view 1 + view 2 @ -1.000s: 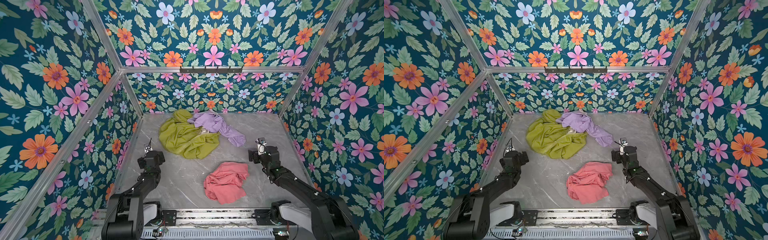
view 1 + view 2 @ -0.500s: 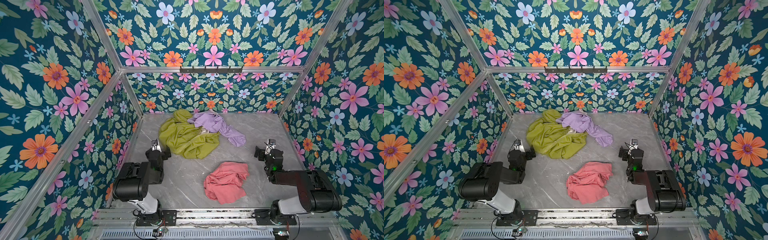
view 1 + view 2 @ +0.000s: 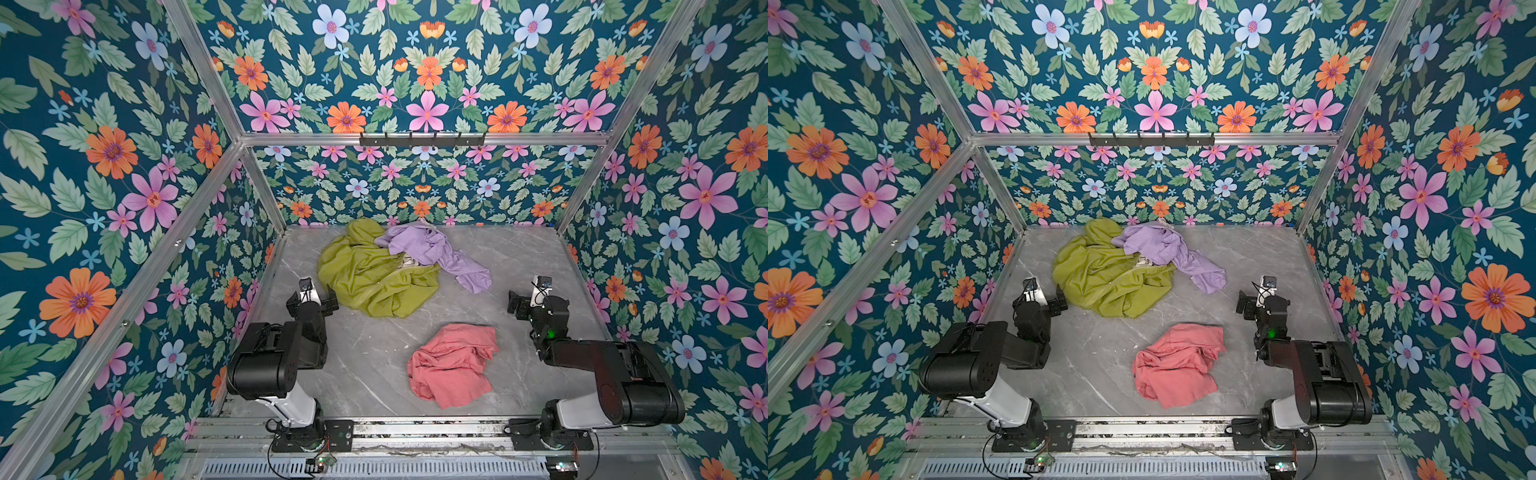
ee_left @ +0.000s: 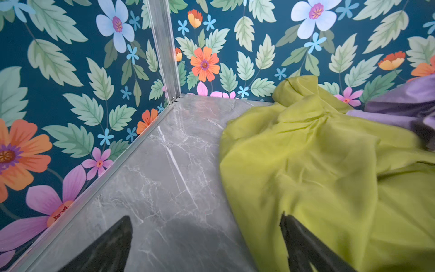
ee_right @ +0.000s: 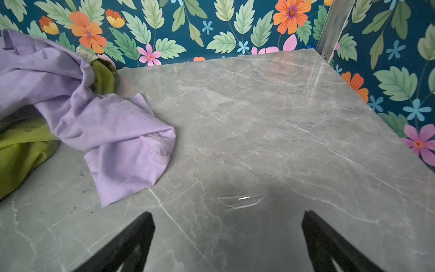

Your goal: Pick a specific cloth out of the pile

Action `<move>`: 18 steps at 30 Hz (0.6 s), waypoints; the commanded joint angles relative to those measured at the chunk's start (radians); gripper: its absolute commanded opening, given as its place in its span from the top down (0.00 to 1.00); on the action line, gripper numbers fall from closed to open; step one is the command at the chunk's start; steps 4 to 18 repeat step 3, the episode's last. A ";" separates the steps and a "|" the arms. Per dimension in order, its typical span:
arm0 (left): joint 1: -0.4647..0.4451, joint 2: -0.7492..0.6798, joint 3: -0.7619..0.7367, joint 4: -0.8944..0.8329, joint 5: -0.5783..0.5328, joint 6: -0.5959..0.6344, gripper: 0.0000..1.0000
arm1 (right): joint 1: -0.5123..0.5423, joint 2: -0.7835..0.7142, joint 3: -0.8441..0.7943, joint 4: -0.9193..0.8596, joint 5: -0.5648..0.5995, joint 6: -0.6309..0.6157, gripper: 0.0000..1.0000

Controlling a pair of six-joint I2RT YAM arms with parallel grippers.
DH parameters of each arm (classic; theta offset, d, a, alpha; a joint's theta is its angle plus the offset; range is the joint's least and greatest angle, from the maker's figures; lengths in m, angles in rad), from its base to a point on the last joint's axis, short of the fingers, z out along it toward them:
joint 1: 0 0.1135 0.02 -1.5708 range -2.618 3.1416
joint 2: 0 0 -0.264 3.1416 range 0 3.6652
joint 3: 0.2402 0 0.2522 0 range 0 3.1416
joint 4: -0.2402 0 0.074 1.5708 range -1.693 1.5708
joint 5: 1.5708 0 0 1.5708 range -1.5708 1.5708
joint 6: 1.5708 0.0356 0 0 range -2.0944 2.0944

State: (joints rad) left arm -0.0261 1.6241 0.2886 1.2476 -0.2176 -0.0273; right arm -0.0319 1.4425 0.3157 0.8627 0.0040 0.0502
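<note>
Left fingers (image 4: pixel 113 242) are spread wide and hold nothing. In the left wrist view one sits over bare worktop (image 3: pixel 519 257) and one over the edge of the olive-green cloth (image 3: pixel 374 286); can't tell if it touches. In both top views the left arm sits folded at lower left. The pile (image 3: pixel 1121 270), upper centre of the frame, shows a bit of whitish patterned fabric, the green cloth, and the lilac cloth (image 3: pixel 432 253) draped over its upper right edge, tail trailing right onto the marble. The salmon-pink cloth (image 3: pixel 451 363) lies crumpled by itself at lower centre, well apart from the pile, with bare worktop between them and nothing gripping it. Right fingers (image 5: pixel 138 230), right of frame, are also spread wide and empty over bare worktop, near the lilac tail but not touching it. Judgement: the pick-out looks done, since the pink cloth is already separated; no step seems left. No containers in view; everything lies directly on the worktop.
</note>
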 commanded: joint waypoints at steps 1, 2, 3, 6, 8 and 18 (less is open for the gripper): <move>0.000 -0.002 -0.002 0.012 0.024 -0.002 0.00 | 0.001 -0.004 0.004 0.004 -0.004 0.004 0.01; 0.000 -0.001 -0.007 0.023 0.024 0.002 0.00 | 0.000 -0.005 0.003 0.001 -0.006 0.004 0.01; -0.003 -0.002 -0.011 0.031 0.021 0.007 0.00 | 0.000 -0.005 0.004 0.003 -0.006 0.005 0.01; -0.003 -0.002 -0.011 0.031 0.021 0.007 0.00 | 0.000 -0.005 0.004 0.003 -0.006 0.005 0.01; -0.003 -0.002 -0.011 0.031 0.021 0.007 0.00 | 0.000 -0.005 0.004 0.003 -0.006 0.005 0.01; -0.003 -0.002 -0.011 0.031 0.021 0.007 0.00 | 0.000 -0.005 0.004 0.003 -0.006 0.005 0.01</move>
